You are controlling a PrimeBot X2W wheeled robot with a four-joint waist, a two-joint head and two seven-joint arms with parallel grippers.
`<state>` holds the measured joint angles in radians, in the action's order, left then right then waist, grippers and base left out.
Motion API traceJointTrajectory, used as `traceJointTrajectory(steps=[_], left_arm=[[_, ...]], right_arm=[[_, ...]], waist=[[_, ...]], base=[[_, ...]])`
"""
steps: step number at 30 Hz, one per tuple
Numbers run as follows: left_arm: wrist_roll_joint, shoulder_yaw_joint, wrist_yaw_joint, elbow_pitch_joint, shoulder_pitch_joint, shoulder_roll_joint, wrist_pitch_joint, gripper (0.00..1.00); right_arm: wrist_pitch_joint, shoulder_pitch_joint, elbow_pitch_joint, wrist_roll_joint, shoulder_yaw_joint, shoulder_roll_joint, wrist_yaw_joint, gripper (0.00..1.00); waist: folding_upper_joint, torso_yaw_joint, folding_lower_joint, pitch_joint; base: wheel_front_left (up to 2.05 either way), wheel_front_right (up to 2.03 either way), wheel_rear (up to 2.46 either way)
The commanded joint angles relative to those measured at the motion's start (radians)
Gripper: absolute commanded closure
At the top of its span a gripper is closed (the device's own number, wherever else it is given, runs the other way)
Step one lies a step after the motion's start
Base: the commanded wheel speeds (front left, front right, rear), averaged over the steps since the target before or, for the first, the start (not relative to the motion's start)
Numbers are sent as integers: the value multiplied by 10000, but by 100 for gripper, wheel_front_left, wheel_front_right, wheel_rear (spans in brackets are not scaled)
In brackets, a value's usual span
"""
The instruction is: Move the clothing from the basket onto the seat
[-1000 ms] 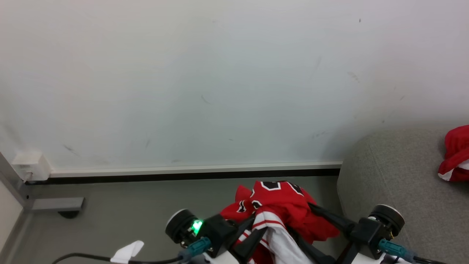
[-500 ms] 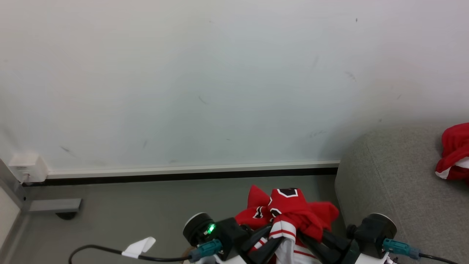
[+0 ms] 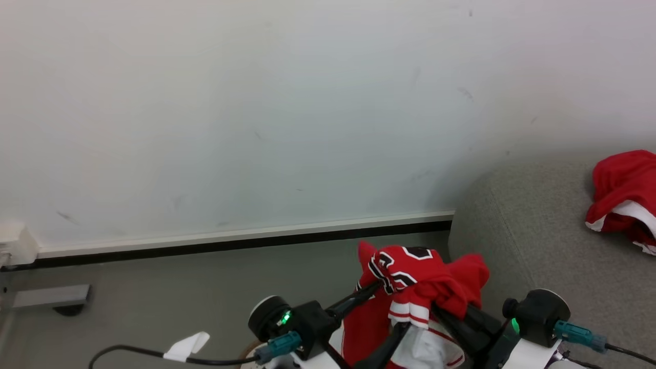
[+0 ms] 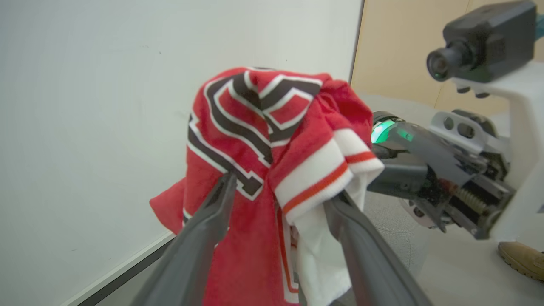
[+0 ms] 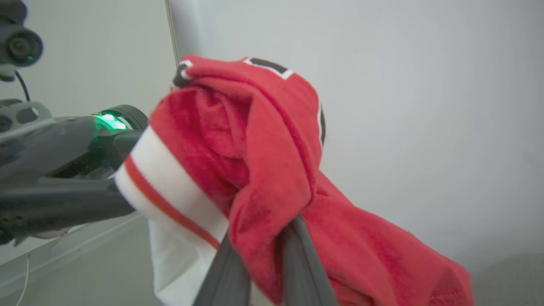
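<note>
Red jersey (image 3: 420, 277) with black-and-white numerals is held up off the floor at lower centre-right of the head view, bunched over the fingertips of both grippers, the rest hanging straight down, so its long axis is vertical. Right gripper (image 5: 261, 255): fingers pressed nearly together, pinching a fold of red cloth, which drapes over the tips. Left gripper (image 4: 280, 193): fingers spread wide, the numbered panel and white striped cuff hanging over and between them; cannot tell if they press on the cloth. So the jersey sits at and just above both sets of fingertips, the two grippers close beside each other. The seat (image 3: 538, 246), a grey sofa, lies to the right of the bundle in the head view, its rounded end just beside the right gripper; the right arm is the nearer one. Another red garment (image 3: 620, 195) already lies on the seat near the right edge. Judgement: the coming move is a carry rightward over the sofa end.
</note>
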<state>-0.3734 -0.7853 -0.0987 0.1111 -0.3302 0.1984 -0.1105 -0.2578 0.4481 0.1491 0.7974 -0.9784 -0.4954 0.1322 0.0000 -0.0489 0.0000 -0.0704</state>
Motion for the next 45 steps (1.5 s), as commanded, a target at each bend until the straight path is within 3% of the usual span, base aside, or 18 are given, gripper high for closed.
traceJointTrajectory(steps=[1,23,33,39,45], left_arm=[[-15,29,39,62,-75,26,-89,0],[63,-155,165,431,-608,-61,-304,0],[323,-309,61,244,-1703,-214,26,0],[548,-442,-105,62,-3077,-189,578,0],[684,-437,-241,261,-4982,-195,1019,0]], right_arm=[[-81,-66,6,-37,108,-44,-30,100],[-80,-607,-511,-634,2117,-254,-28,100],[-81,-432,-938,-1074,4120,-104,-28,100],[-80,509,-885,-1411,5862,-105,-28,100],[-81,1918,-312,-1037,7534,-254,-28,100]], waist=[[0,-213,0,113],[0,-3814,0,1237],[0,-3868,0,2556],[0,-3637,0,4227],[0,-3278,0,5974]], base=[[0,0,0],[0,0,0],[0,0,0],[0,0,0],[0,0,0]])
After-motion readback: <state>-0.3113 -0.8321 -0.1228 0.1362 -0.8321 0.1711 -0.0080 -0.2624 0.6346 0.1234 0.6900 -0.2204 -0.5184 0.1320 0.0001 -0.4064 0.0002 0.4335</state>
